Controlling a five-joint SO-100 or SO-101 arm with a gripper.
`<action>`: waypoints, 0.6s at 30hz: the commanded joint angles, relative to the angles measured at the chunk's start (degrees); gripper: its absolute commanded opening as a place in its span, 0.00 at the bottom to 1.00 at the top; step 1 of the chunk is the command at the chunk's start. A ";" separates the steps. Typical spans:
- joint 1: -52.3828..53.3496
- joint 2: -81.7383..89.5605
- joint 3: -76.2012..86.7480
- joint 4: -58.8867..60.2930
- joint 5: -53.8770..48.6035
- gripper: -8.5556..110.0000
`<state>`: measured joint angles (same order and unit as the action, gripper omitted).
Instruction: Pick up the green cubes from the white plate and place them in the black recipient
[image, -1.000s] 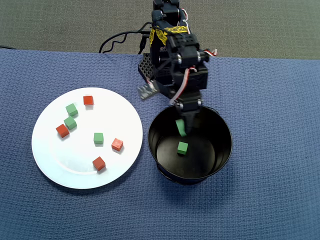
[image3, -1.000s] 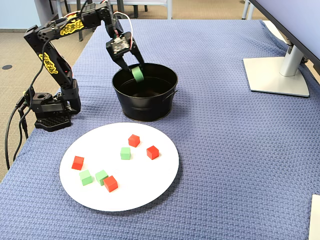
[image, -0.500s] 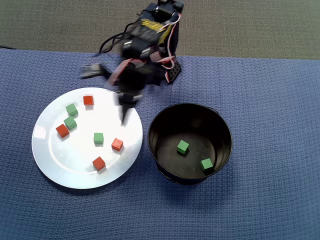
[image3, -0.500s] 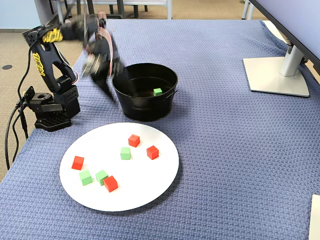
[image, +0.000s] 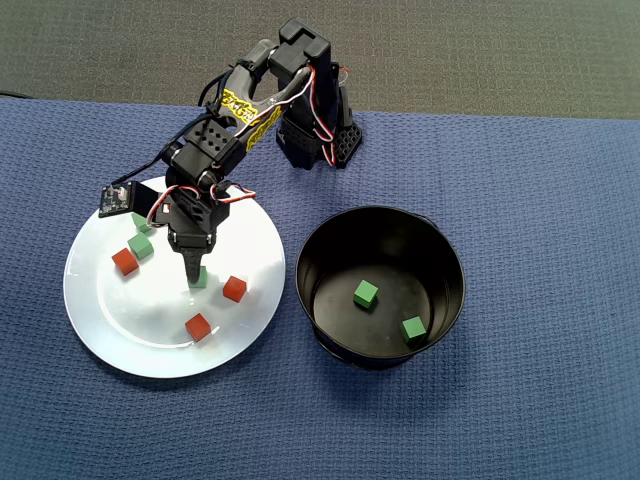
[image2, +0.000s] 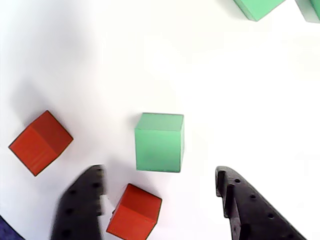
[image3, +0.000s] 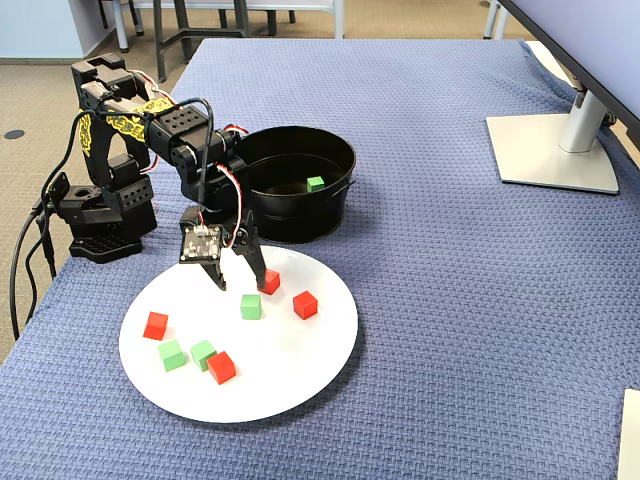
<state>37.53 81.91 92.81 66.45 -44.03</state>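
The white plate (image: 150, 335) holds three green cubes and several red-orange ones. My gripper (image: 193, 274) is open and empty, pointing down low over the plate's middle. In the wrist view one green cube (image2: 159, 142) lies just ahead of the gap between my fingers (image2: 82, 205), and a red cube (image2: 134, 212) lies between them, close to the left finger. That green cube also shows in the fixed view (image3: 251, 306), in front of my gripper (image3: 240, 283). Two more green cubes (image3: 172, 354) lie together near the plate's edge. The black recipient (image: 440, 250) holds two green cubes (image: 365, 293).
Red cubes (image: 124, 261) (image: 234, 288) (image: 198, 326) lie scattered around the gripper on the plate. The pot stands right beside the plate. The arm's base (image3: 100, 215) is behind the plate. A monitor stand (image3: 555, 150) sits far off on the blue cloth.
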 joint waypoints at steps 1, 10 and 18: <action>-0.18 0.53 -2.37 -1.76 -2.81 0.34; -0.88 -2.29 -0.44 -3.60 -11.78 0.32; -0.35 -6.50 -1.58 -6.50 -11.25 0.29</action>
<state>37.62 75.59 92.81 61.96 -54.76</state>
